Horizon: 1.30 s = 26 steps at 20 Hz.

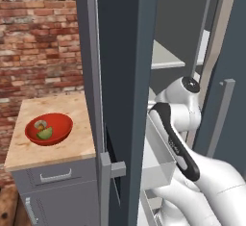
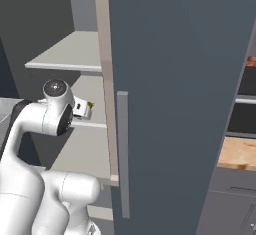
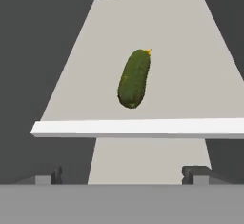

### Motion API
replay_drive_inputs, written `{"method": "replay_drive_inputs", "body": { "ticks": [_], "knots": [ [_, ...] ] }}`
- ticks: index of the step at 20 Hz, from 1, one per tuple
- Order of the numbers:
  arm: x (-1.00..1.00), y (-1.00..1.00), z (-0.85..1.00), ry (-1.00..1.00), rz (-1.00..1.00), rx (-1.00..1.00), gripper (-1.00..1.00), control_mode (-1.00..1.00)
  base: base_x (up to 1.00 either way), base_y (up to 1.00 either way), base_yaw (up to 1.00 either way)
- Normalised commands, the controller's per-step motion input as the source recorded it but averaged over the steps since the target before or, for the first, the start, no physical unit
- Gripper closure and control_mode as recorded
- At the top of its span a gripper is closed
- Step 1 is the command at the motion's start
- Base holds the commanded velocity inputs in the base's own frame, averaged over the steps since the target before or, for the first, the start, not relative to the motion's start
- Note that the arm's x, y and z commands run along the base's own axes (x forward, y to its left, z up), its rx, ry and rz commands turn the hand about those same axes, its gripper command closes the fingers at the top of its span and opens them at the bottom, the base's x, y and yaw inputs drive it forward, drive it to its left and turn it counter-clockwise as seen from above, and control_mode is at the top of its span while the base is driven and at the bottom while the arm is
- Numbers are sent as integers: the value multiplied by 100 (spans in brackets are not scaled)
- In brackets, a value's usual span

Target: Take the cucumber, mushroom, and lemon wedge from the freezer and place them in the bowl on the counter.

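The cucumber (image 3: 134, 78) was lying on a pale grey shelf (image 3: 86, 85) inside the freezer (image 1: 122, 76), on its own, with a tiny yellow tip at its far end. That was the hand view's take, and the other two cameras didn't give me that at all. The gripper (image 3: 123, 174) sat back from the shelf's white front edge with its two dark fingertips (image 3: 195, 173) spread wide apart and nothing between them, so open and empty, not touching the cucumber.

From the left base view you got the counter (image 1: 72, 109) next to the freezer, with the red bowl (image 1: 49, 129) sitting on it. There was already something yellow-green in the bowl, looked like the lemon wedge (image 1: 44, 133), plus a smaller brownish bit beside it that could've been the mushroom (image 1: 40, 124), but honestly it was too small for me to be sure.

The arm was folded up and reaching into the freezer beside the open door. In the right base view the white wrist end (image 2: 80, 109) poked past the elbow joint toward the shelves, and the big dark door (image 2: 185, 104) with its grey bar handle (image 2: 123, 154) stood beside the opening. In the left view the hand was out of sight inside the freezer, so only the rest of the arm was visible.
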Motion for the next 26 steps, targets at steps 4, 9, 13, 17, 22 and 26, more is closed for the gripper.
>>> {"method": "replay_drive_inputs", "body": {
  "ticks": [4, 9, 13, 17, 22, 26],
  "knots": [
    [29, 0, -25, 0, -3, 0, -100, -100, 0, 0, 0],
    [30, 2, -16, 0, -5, 0, -100, -100, 0, 0, 0],
    [39, 9, 0, 0, -6, 0, -100, -100, 0, 0, 0],
    [45, 14, -4, 0, -7, 0, -100, -100, 0, 0, 0],
    [39, 17, -17, 1, -9, 0, -100, -100, 0, 0, 0],
    [37, 16, -21, 3, -12, -2, -100, -100, 0, 0, 0]
  ]
}}
